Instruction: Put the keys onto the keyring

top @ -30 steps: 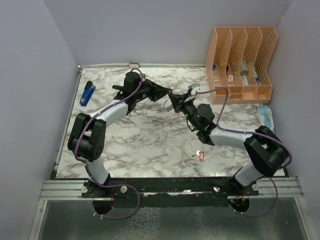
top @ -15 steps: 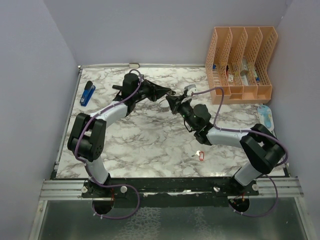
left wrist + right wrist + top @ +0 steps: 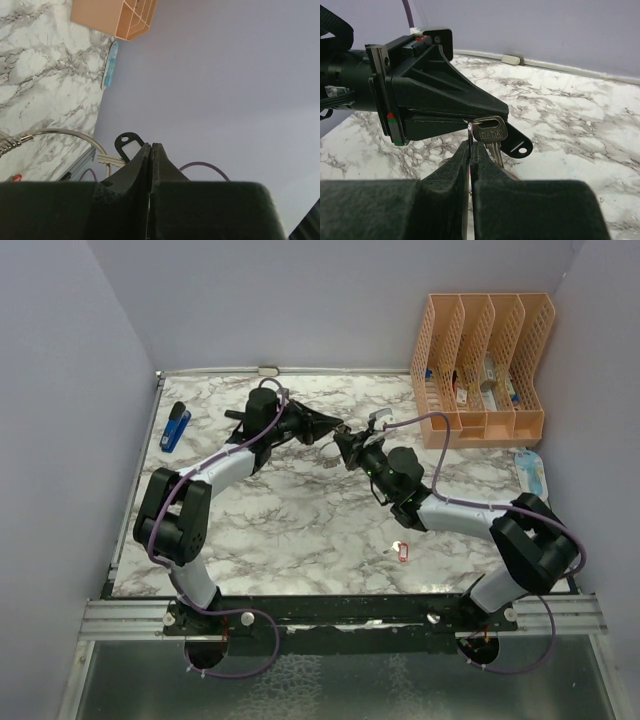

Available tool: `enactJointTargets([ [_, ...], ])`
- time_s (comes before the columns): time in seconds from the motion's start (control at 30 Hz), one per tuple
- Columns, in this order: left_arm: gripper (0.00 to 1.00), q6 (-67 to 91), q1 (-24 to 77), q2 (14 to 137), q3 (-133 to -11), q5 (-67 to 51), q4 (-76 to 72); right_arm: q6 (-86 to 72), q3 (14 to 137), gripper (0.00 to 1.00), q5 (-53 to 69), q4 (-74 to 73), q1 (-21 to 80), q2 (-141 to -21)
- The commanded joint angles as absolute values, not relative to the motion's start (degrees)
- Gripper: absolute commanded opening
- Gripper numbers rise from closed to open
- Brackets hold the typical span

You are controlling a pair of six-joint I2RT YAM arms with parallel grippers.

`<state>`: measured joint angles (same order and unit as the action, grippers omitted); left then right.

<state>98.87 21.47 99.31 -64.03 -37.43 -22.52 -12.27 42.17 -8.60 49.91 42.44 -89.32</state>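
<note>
Left of the orange rack (image 3: 480,365), the right gripper (image 3: 471,146) was pinched on the keyring (image 3: 60,130). The left gripper (image 3: 151,146), closed on the dark-headed key (image 3: 516,144), faced it tip to tip. The key head jutted beside the wire, and neither arm was nearer.

Silver keys (image 3: 490,131); grey-veined white marble table (image 3: 300,530)

Soft, even light is filling all three views, throwing only faint shadows under the arms onto the marble surface (image 3: 300,525), with no harsh glare. In the wrist views, the left gripper (image 3: 150,149) and right gripper (image 3: 471,148) are blurring into dark, unfocused masses along the bottom edge.
</note>
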Motion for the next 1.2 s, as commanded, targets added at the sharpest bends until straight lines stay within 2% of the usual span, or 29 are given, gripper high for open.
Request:
enactJointTargets([
  [0.0,0.0,93.69,21.75,96.4,-63.96,-35.97,-24.14,-10.88,43.11,0.02,-11.27,40.81,42.8,-85.76],
  [0.07,0.0,91.66,21.79,96.77,-63.83,-34.87,-24.06,-10.45,44.57,0.01,-10.6,36.06,42.8,-85.19],
  [0.1,0.04,90.56,21.8,96.85,-63.84,-34.37,-23.71,-10.24,44.95,0.01,-10.41,34.6,42.8,-84.97],
  [0.27,0.41,86.99,22.05,98.59,-62.91,-34.66,-22.89,-10.41,44.68,0.01,-10.62,32.51,42.8,-84.22],
  [0.43,0.58,79.2,21.91,98.6,-62.6,-34.54,-18.27,-10.72,47.22,0.01,-12.38,22.55,42.8,-83.23],
  [0.63,0.61,67.98,20.82,99.23,-63.33,-33.42,-10.92,-12.33,53.1,0.01,-12.31,0.86,41.04,-82.5],
  [0.87,0.61,57.88,20.22,98.82,-63.14,-28.42,-7.7,-18.35,52.91,0.01,-10.56,-16.74,33.73,-81.77],
  [1.17,0.61,49.87,19.33,97.56,-63.06,-22.97,-6.84,-21.36,53.31,0.01,-9.52,-20.43,30.49,-88.12],
])
